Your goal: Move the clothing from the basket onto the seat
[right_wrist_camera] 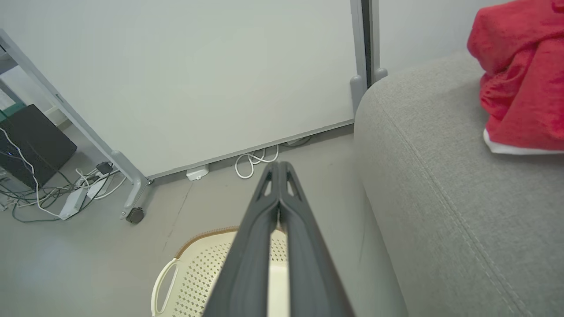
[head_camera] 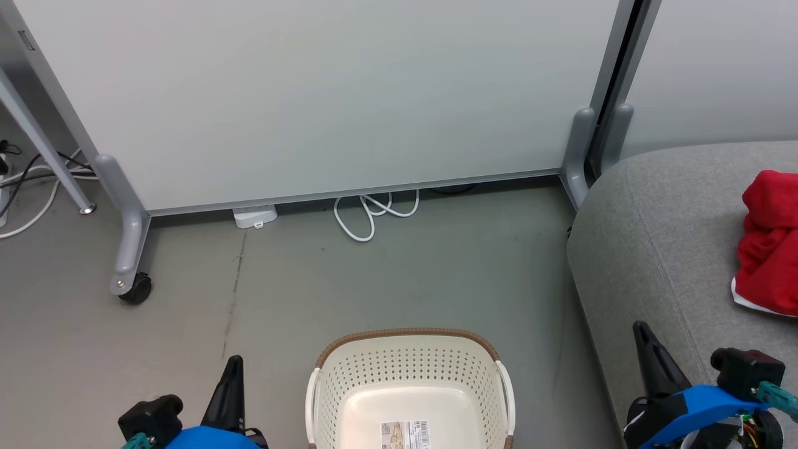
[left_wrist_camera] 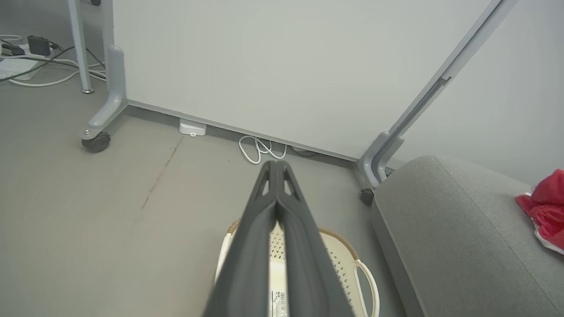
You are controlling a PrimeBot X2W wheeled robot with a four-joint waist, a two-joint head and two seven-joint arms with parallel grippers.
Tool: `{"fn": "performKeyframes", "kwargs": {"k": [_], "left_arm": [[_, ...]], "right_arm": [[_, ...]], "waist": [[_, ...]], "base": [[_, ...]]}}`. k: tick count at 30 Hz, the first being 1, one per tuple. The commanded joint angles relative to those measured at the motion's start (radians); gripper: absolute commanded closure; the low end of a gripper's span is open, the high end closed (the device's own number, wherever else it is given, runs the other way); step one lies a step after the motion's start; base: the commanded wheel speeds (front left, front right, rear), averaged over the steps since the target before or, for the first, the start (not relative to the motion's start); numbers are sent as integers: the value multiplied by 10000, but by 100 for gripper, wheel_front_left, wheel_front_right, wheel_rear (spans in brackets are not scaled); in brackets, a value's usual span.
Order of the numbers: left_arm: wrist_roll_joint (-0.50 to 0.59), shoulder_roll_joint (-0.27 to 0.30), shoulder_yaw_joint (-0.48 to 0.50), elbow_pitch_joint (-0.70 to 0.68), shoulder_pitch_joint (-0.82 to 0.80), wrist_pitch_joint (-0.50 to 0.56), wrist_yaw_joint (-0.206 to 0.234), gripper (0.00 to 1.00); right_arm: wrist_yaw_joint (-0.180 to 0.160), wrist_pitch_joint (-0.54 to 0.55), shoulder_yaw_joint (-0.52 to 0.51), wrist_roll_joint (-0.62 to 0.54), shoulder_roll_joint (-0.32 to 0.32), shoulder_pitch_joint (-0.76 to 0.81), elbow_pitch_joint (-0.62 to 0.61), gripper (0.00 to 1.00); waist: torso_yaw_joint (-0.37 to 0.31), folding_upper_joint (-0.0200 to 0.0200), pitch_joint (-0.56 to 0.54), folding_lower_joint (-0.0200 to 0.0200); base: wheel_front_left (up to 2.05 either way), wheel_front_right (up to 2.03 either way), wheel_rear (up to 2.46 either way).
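Both claws are pressed shut and holding nothing: the left gripper [head_camera: 235, 363] sits low on its side of the basket [head_camera: 408, 335], the right gripper [head_camera: 641, 333] low against the front of the seat [head_camera: 654, 249]. And the clothing [head_camera: 770, 243] is up on that grey cushion, a crumpled red heap far out to the right, its long axis running away from the robot. That's the relation that counts: the red lies right of both claws, the right arm much the nearer, the left one across the basket from it. The head view gives the clearest look into the basket, where the part of the floor in frame is bare but for a paper label [head_camera: 405, 433], so the job looks still to be done. The right wrist view brings the heap close, with white trim [right_wrist_camera: 520, 149] along its lower edge, though its own closed fingers hide part of the basket floor. Whether the heap is one garment or two can't be told
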Motion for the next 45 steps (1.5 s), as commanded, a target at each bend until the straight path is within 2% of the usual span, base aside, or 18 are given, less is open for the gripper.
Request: {"fn": "performKeyframes", "kwargs": {"k": [1,23,45], "left_arm": [[-375,7,159,-227,-289,90,-1,100],[-3357,-156,897,-711,-503,998,-4,100],[-5712,-288,1477,-1086,-663,1715,-6,100]], "right_arm": [[2,45,-25,479,-35,-244,-159,100],[2,421,-83,4135,-47,-415,-146,100],[3,739,-157,7012,-58,-560,-96,100]], "waist": [[-4,-1,2,-1],[-70,-1,26,-1],[-136,-1,50,-1]], "base": [[0,0,0],[0,0,0],[0,0,0]]}}
